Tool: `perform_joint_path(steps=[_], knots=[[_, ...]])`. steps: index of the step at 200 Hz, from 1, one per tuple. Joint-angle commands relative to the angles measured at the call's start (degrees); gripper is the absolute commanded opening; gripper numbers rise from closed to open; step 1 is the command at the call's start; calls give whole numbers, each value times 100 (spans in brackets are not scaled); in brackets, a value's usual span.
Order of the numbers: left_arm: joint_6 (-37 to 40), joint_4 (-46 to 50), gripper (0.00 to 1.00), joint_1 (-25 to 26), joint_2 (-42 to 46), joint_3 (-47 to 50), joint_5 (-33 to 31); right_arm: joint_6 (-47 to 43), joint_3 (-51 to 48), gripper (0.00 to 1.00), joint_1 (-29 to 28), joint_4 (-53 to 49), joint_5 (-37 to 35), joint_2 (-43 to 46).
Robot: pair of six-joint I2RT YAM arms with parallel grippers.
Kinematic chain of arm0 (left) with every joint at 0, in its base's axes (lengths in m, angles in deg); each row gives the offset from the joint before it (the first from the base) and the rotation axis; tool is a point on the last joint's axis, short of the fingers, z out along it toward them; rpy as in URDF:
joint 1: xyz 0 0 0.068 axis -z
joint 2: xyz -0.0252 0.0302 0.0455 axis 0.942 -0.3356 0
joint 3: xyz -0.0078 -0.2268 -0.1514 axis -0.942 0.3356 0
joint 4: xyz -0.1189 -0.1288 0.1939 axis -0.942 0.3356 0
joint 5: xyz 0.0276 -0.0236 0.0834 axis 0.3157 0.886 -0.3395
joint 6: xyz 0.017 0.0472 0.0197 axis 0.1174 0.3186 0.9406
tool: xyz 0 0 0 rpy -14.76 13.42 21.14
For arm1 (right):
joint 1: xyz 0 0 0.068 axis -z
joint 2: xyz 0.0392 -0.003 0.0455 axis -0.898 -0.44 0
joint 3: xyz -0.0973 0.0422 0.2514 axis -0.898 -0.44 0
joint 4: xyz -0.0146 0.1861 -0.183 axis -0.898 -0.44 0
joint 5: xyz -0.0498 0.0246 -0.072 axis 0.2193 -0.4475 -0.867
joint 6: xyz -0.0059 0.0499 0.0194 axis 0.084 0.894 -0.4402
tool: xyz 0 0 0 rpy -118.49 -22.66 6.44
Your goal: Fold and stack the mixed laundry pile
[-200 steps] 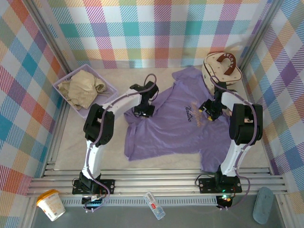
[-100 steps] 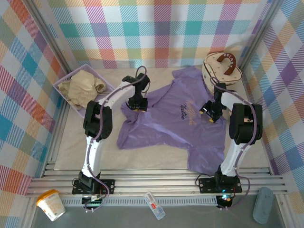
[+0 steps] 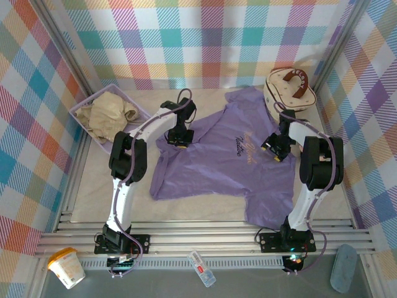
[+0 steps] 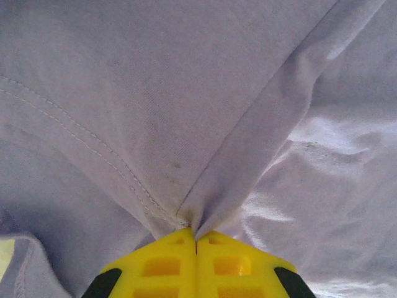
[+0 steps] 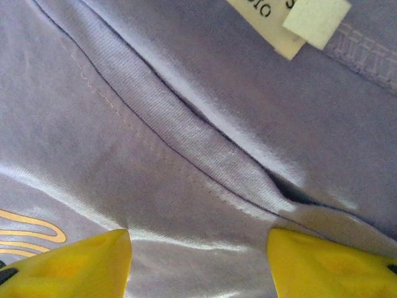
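The lavender T-shirt (image 3: 211, 167) lies spread on the table, its hem toward the left and its collar end toward the right. The left gripper (image 3: 178, 138) sits at the shirt's left edge; in the left wrist view its yellow fingers (image 4: 161, 267) are pressed tight together, pinching a raised ridge of purple cloth. The right gripper (image 3: 273, 149) rests on the shirt's right side with its fingers (image 5: 80, 257) well apart and flat fabric between them, gripping nothing; the collar seam and a white label (image 5: 291, 25) lie just beyond it. Farther off, left of the left gripper, the beige garment (image 3: 108, 115) is heaped in a basket (image 3: 79, 118). A round case (image 3: 286, 92) stands beyond the right gripper.
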Motion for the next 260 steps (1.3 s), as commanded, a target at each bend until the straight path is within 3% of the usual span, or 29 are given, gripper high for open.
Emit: perform_joint_path(steps=[1,48,60,71,75,82,87,106,109,119,144,173,192,212,229,260], knots=[[-148,454,0,-162,62,-587,-8,-53,-187,62,-29,-407,-303,-94],[-763,551,0,-1037,-280,-2023,1336,-32,-277,62,-18,-533,-670,-258],[-871,371,0,-1212,-443,-2365,1344,-57,-245,62,-21,-572,-705,-253],[-1059,289,1,-1386,-687,-2819,912,-96,-215,62,-18,-580,-649,-261],[-1195,269,10,-1457,-782,-2965,610,-105,-209,62,-17,-579,-629,-261],[-1498,326,43,-1586,-965,-3212,62,-101,-205,62,-14,-580,-605,-249],[-1770,414,60,-1683,-1079,-3377,-229,-101,-204,62,-16,-571,-564,-238],[-2152,371,86,-1910,-1173,-3688,-235,-128,-204,63,-24,-509,-391,-116],[-2116,328,94,-1909,-1135,-3680,-199,-138,-200,63,-30,-499,-379,-86],[-1912,227,100,-1843,-981,-3646,-193,-175,-204,63,-25,-480,-347,11],[-1288,216,98,-1540,-489,-3227,-100,-275,-103,63,-24,-560,-307,196],[-1245,-770,84,-1054,552,-907,730,-321,13,60,-35,-644,-230,403],[-1537,-1386,62,-800,841,348,867,-326,74,56,-44,-677,-123,421],[-1793,-1681,34,-680,700,921,767,-317,136,55,-48,-709,-71,338],[-1895,-1734,33,-661,406,951,748,-300,205,55,-44,-726,17,191],[-1779,-1425,33,-728,-192,521,135,-209,398,56,-14,-720,141,-220]])
